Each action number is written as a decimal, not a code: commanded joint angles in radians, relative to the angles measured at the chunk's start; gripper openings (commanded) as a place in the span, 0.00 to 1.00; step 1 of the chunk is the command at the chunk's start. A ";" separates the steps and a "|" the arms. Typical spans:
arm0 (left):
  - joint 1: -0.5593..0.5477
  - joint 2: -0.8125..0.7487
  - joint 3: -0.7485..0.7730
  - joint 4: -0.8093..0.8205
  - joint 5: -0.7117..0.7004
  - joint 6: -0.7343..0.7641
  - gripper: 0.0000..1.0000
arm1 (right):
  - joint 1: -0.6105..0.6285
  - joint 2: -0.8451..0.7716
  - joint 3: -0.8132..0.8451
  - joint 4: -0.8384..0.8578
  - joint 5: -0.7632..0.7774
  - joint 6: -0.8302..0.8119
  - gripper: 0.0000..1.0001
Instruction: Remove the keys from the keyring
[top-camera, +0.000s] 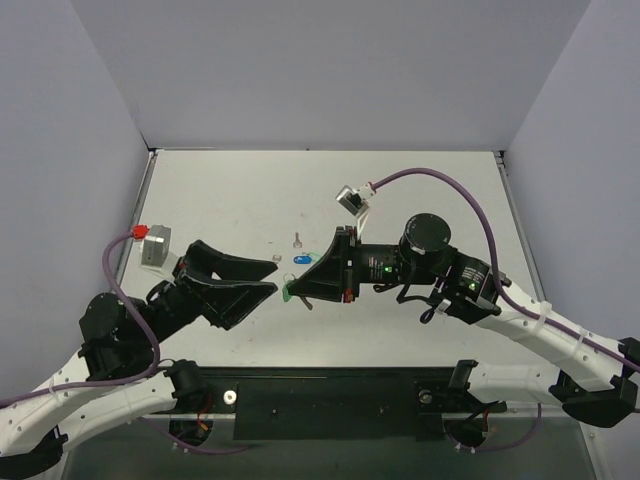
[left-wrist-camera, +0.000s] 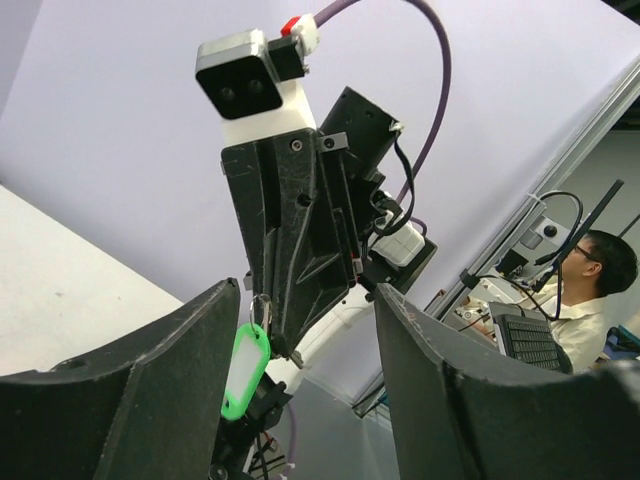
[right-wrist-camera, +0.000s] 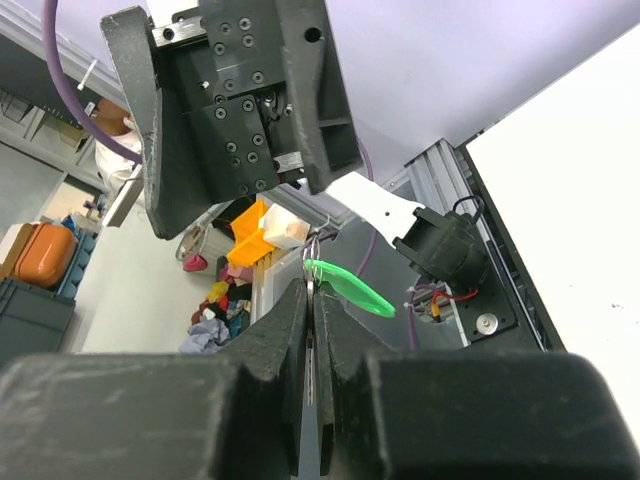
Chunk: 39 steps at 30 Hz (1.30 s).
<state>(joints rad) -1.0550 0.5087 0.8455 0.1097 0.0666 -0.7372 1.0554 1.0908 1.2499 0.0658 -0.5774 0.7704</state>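
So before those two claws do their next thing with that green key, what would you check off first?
1. Hold by the right gripper: ok. It is shut on the keyring, and the green key dangles from it.
2. The left gripper ready to grab: ok. It is open and faces the green key.
3. The green key between the left fingers: ok in the left wrist view, though nearer one finger.
4. The blue key off the keyring: ok. It lies on the table.
5. Bare keys off: ok for one bare key, which lies on the table; not yet for the second, which is still on the keyring.
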 joint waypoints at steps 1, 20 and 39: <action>-0.003 -0.009 0.001 0.048 -0.011 0.022 0.64 | 0.009 -0.029 -0.004 0.135 0.019 0.035 0.00; -0.003 0.054 0.020 0.024 -0.002 0.035 0.47 | 0.021 -0.008 0.028 0.131 0.004 0.036 0.00; -0.003 0.079 0.053 -0.039 0.009 0.029 0.00 | 0.025 -0.006 0.028 0.095 -0.007 0.015 0.00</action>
<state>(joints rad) -1.0576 0.5663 0.8516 0.1093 0.0650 -0.7212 1.0683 1.0920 1.2396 0.1165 -0.5629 0.8101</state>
